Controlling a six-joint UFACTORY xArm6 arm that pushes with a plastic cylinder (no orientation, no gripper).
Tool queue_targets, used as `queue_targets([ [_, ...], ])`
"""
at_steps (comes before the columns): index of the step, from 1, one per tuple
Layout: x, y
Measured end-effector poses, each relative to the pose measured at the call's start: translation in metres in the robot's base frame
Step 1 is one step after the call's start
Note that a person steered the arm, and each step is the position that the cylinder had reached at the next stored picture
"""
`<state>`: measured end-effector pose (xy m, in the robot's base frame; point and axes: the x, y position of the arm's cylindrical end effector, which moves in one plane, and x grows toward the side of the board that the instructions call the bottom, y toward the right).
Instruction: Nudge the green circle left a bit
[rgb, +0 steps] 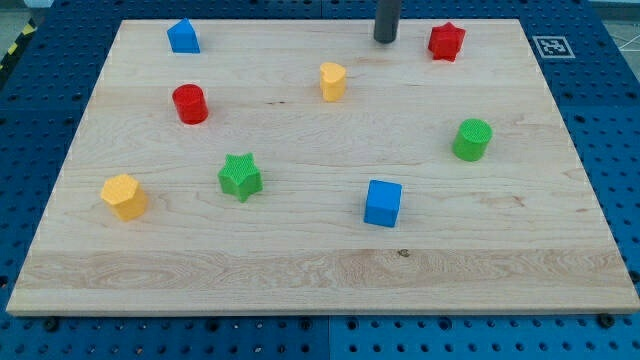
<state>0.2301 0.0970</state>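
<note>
Camera view: green circle (472, 139) on worktop (300, 270), view's right; my tip (385, 39) well apart, toward view's top; no pincer fitted. Likely light, rigid, slides easily; contact its right side, push left

I'm seeing a light wooden board (320, 270) lying on a blue perforated bench (620, 120) w/ rows of holes. A black-and-white marker tag (552, 46) is sitting at the view's top right (yellow-black striping (14, 48) showing top left).

my tip (385, 40) ends a plain dark grey cylindrical rod, smooth and unmarked.
</note>
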Motion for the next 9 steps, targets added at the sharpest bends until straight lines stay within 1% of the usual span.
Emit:
queue_targets([
  [1, 0.026, 0.0],
  [2, 0.064, 0.006],
  [3, 0.103, 0.029],
  [4, 0.137, 0.079],
  [5, 0.158, 0.134],
  [6, 0.204, 0.158],
  [7, 0.227, 0.129],
  [8, 0.213, 0.111],
  [9, 0.178, 0.111],
])
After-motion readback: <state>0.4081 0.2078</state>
